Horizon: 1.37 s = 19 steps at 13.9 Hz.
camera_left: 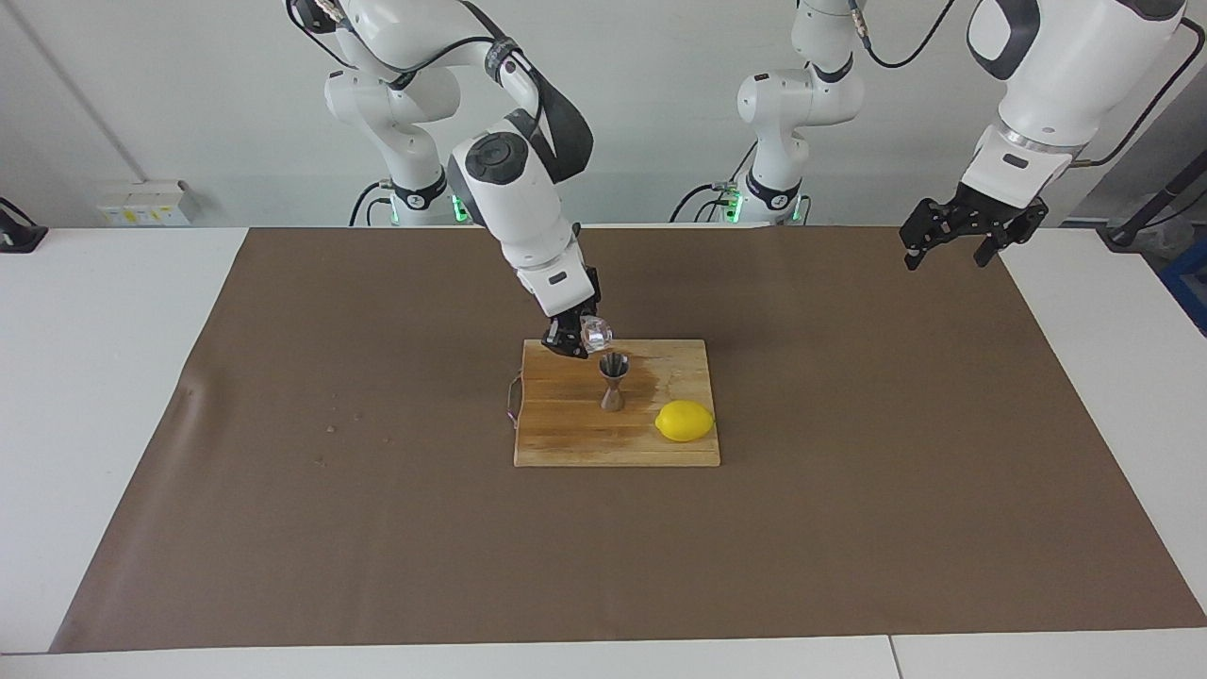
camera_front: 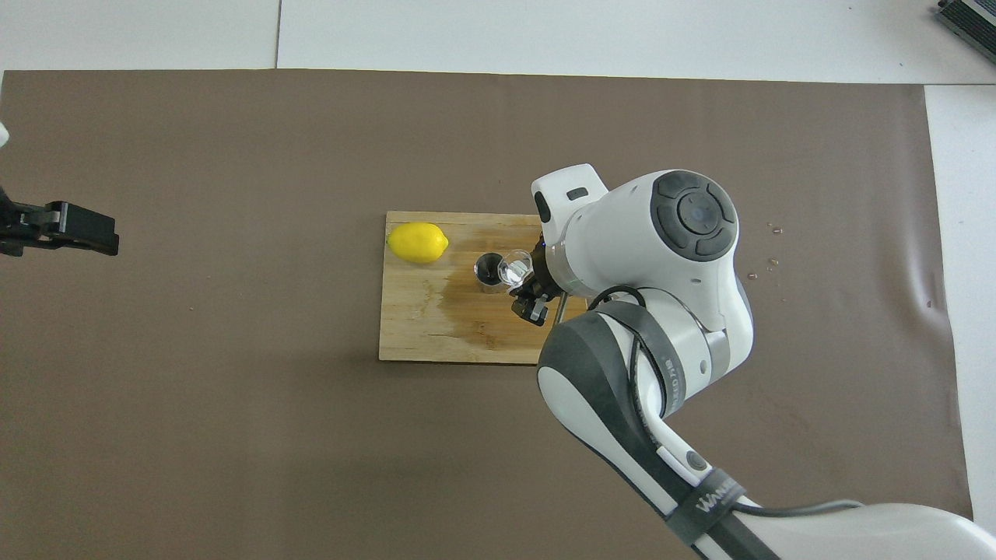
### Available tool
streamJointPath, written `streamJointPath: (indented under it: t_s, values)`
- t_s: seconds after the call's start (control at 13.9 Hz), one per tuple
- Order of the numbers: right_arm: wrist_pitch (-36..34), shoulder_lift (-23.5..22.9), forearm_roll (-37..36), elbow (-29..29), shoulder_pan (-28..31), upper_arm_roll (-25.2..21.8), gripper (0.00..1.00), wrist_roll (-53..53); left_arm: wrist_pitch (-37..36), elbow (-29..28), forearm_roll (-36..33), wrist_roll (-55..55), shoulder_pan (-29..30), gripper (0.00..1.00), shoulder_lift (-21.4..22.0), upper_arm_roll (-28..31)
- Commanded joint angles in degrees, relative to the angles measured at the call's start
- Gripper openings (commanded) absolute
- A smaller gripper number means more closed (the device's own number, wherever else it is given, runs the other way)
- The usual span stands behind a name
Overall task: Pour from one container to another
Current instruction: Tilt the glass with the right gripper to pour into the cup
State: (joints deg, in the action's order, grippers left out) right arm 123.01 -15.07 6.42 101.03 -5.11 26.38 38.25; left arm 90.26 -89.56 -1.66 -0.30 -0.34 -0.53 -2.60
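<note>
The clear glass cup [camera_left: 596, 333] is sitting just above centre in the facing view, tilted with its mouth turned toward the steel jigger [camera_left: 614, 380]. In the overhead view the glass cup [camera_front: 516, 269] is overlapping the rim of the jigger [camera_front: 489, 271] at mid-frame. The jigger is standing upright on the wooden cutting board [camera_left: 566, 434], and a darker wet patch is showing on the wood around it. The right gripper [camera_left: 577, 338] is grasping the glass cup, its arm descending from the upper left of the facing view and entering the overhead view from the bottom right. A lemon [camera_left: 685, 421] is lying on the board's lower right corner in the facing view, apart from the jigger. The board is resting at the middle of the brown mat [camera_left: 377, 519] covering the tabletop [camera_left: 104, 377]. The left gripper [camera_left: 971, 229] is waiting in the air with its fingers released, at the upper right of the facing view, over the mat's edge; in the overhead view it [camera_front: 70, 229] is showing at the left margin.
</note>
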Motion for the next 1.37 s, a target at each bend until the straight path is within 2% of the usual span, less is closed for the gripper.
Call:
streamJointPath:
  t_s: [0.0,0.29,0.51,1.08,1.3]
  values:
    - [-2.69,-1.45,-2.55,-3.21,0.37,0.95,0.00,-3.87,-0.44,-1.06,0.17,-0.49,0.34,1.00,1.32,-0.12]
    - [-3.91,-1.98,-3.60,-4.35,0.37,0.95,0.00,-7.65,-0.44,-1.06,0.17,-0.49,0.34,1.00,1.32,-0.12]
    - [-8.30,-6.10,-8.42,-10.14,-0.86,1.39,0.00,-13.10,-0.44,-1.06,0.17,-0.49,0.34,1.00,1.32,-0.12]
    - [-12.00,-6.55,-11.06,-10.68,-1.21,2.44,0.00,-16.89,-0.44,-1.06,0.17,-0.49,0.34,1.00,1.32,-0.12]
    - [-13.76,-8.30,-11.87,-13.40,-1.57,2.97,0.00,-18.29,-0.44,-1.06,0.17,-0.49,0.34,1.00,1.32,-0.12]
